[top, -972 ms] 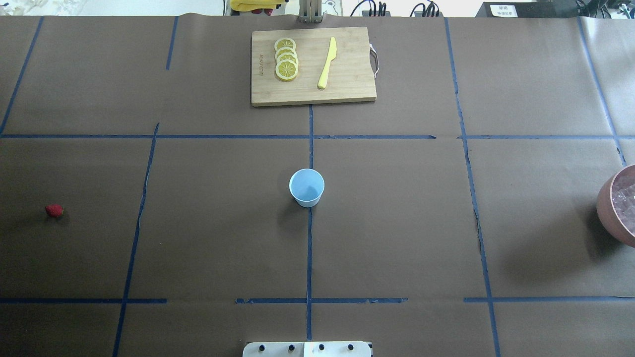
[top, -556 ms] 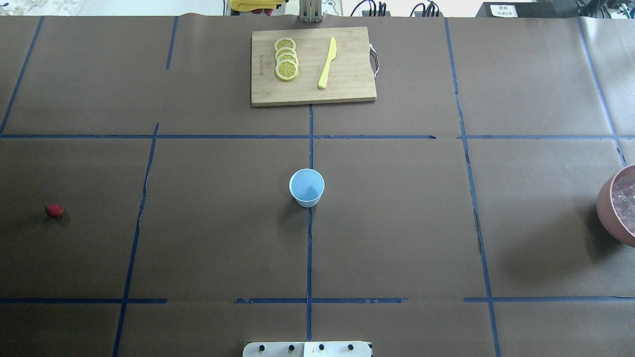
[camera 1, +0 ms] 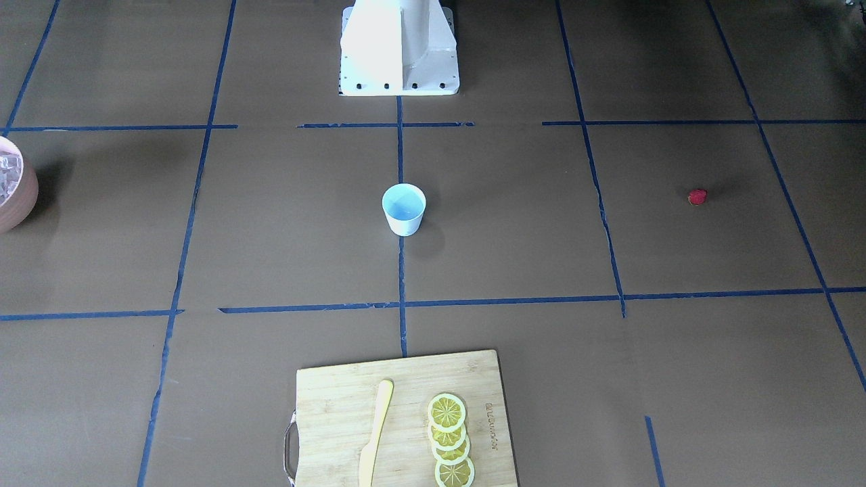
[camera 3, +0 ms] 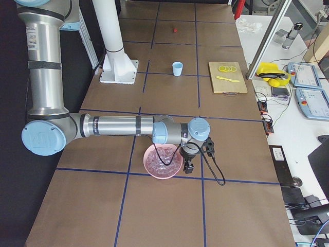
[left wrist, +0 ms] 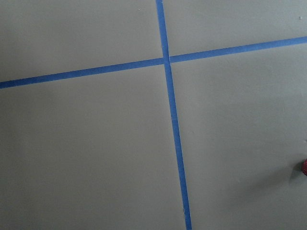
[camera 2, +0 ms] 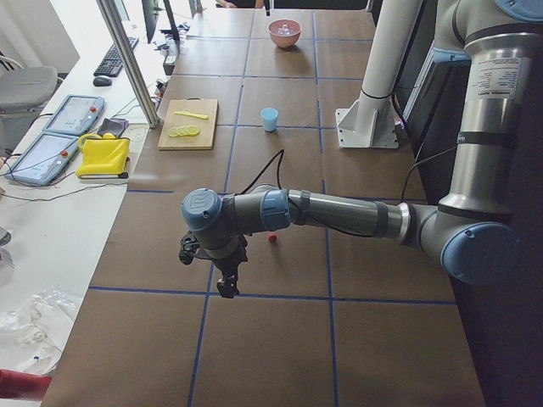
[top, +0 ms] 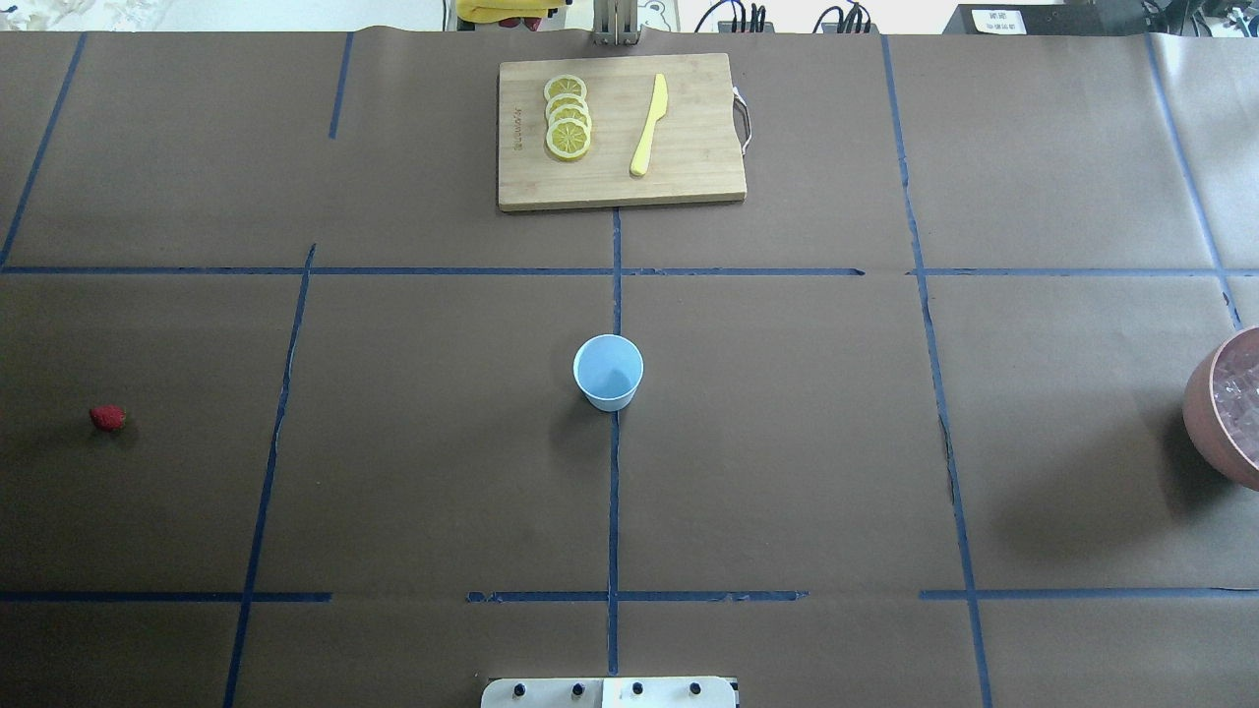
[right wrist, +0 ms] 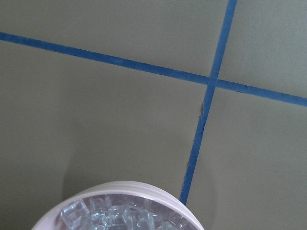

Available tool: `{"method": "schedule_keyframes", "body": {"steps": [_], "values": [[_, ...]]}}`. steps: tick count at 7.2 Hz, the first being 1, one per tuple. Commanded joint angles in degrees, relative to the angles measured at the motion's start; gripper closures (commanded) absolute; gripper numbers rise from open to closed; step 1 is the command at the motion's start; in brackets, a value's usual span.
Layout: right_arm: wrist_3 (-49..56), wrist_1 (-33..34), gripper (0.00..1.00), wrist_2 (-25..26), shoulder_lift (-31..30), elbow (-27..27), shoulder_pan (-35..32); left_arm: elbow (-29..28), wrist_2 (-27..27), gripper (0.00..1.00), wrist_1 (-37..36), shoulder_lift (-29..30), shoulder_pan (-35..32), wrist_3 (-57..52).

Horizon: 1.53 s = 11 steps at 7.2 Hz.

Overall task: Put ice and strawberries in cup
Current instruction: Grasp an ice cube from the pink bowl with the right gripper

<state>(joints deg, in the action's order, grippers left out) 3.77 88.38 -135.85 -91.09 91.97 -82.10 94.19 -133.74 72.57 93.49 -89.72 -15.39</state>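
Cup mid-table, well apart from cutting board with lemon slices

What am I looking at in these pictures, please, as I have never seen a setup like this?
It is a robot with two jointed arms mounted at a brown table marked with blue tape. Two cameras look down on the table, one from behind the robot and one facing it; two look from the table's ends; one sits on each wrist. In the middle stands an empty light blue cup. A strawberry lies toward the robot's left, a pinkish bowl of ice toward its right. At the far side, a cutting board carries lemon slices and a yellow knife. The left end effector hangs above the table near the strawberry, the right end effector beside the bowl. Nothing is visibly held, though whether they are open is unclear.
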Motion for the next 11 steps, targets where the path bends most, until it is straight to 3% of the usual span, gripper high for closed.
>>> {"method": "schedule_keyframes", "body": {"steps": [1, 3, 4, 5, 7, 11], "values": [[-19.58, -5.76, 0.01, 1.19, -3.99, 5.03, 3.77, 0.12, -0.21, 0.00, 0.11, 0.03, -0.02, 0.00], [-30.26, -6.20, 0.04, 2.42, -10.22, 12.77, 5.80, 0.21, -0.21, 0.00, 0.20, 0.03, -0.02, 0.01], [-36.58, -10.12, 0.06, 2.43, -13.12, 14.28, 7.03, 0.38, -0.21, 0.00, 0.29, 0.03, 0.07, -0.08], [-44.73, -14.85, 0.06, 2.60, -15.15, 14.21, 8.26, 0.64, -0.21, 0.00, 0.29, 0.03, -0.02, -0.08], [-57.77, -17.52, 0.07, 5.75, -16.04, 14.12, 12.30, 0.65, 0.14, 0.00, 0.38, 0.03, -0.02, -0.17], [-65.99, -20.61, 0.14, 8.74, -17.72, 13.33, 16.61, 1.26, 0.23, 0.00, 0.38, -0.06, -0.02, -0.17]]}}
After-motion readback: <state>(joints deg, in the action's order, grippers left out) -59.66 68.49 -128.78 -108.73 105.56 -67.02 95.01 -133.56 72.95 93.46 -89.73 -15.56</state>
